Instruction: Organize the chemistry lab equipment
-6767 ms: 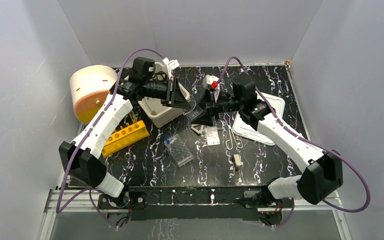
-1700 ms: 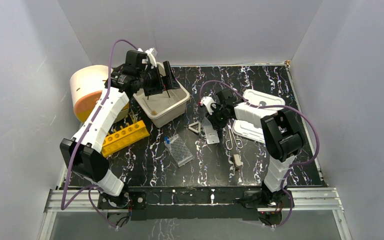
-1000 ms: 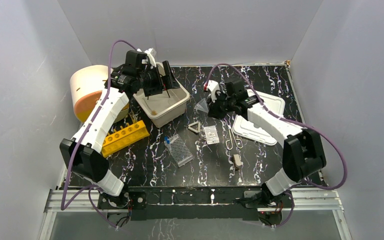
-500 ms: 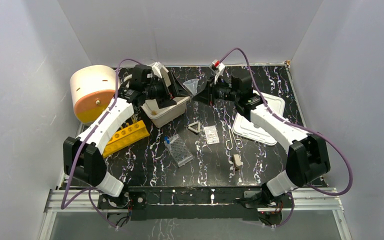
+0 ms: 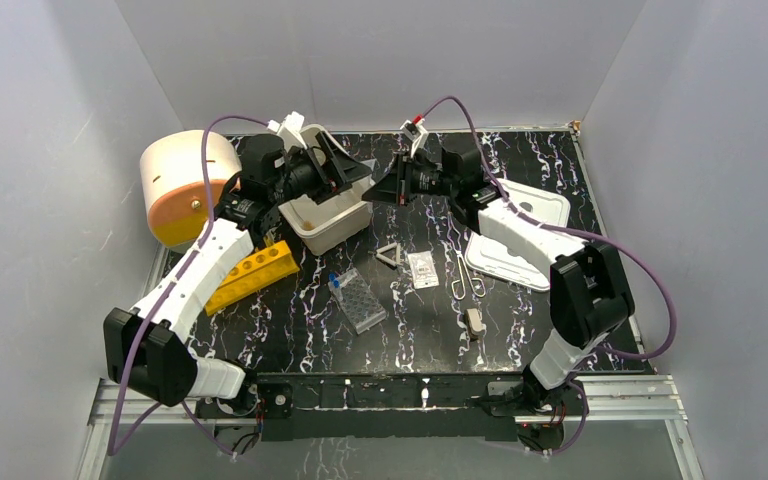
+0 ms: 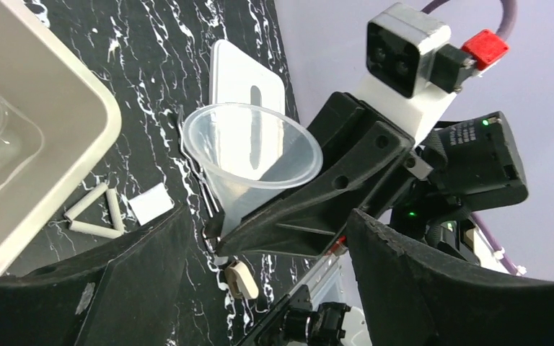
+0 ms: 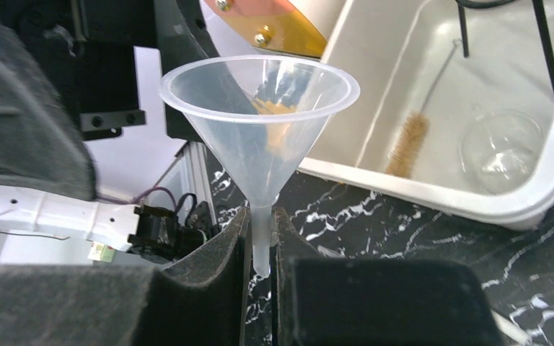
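The clear funnel (image 7: 260,122) is held by its thin stem in the right claw (image 7: 261,238), whose jaws are closed tightly on it, with the wide mouth standing above the fingers. Since a second ago it has been lifted from low over the table (image 5: 540,340) and brought just in front of the left claw (image 6: 267,288), beside the beige tub (image 7: 404,189). The left claw has been turned from the tub toward it. Its jaws are wide apart and hold nothing, though they are slightly narrowed. A hand-over is probably being prepared, but whether the funnel is already between the left fingers cannot be told.
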